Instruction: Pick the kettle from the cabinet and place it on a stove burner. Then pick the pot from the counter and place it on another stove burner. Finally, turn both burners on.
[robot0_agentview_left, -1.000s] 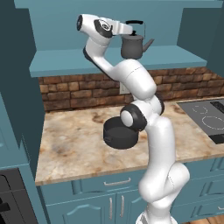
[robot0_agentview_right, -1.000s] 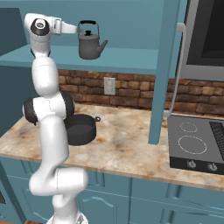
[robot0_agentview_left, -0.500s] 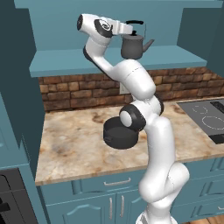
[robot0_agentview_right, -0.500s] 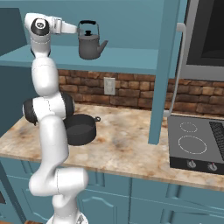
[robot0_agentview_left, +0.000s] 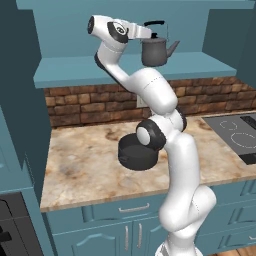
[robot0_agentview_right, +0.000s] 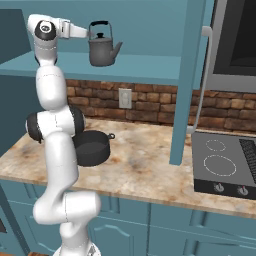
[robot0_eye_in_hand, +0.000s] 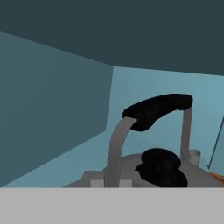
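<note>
The gripper (robot0_agentview_right: 86, 34) is clamped on the kettle (robot0_agentview_right: 103, 50) at its arched handle's rear upright (the spout faces away), inside the open cabinet (robot0_agentview_right: 135, 67) above the shelf's front edge, ready for extraction toward the stove burners (robot0_agentview_right: 218, 164)

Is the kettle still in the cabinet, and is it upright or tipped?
In the cabinet, nearly upright: the kettle is held just off the shelf, tilted slightly with its spout side up, handle on top, spout out sideways, with the hand at its handle.
</note>
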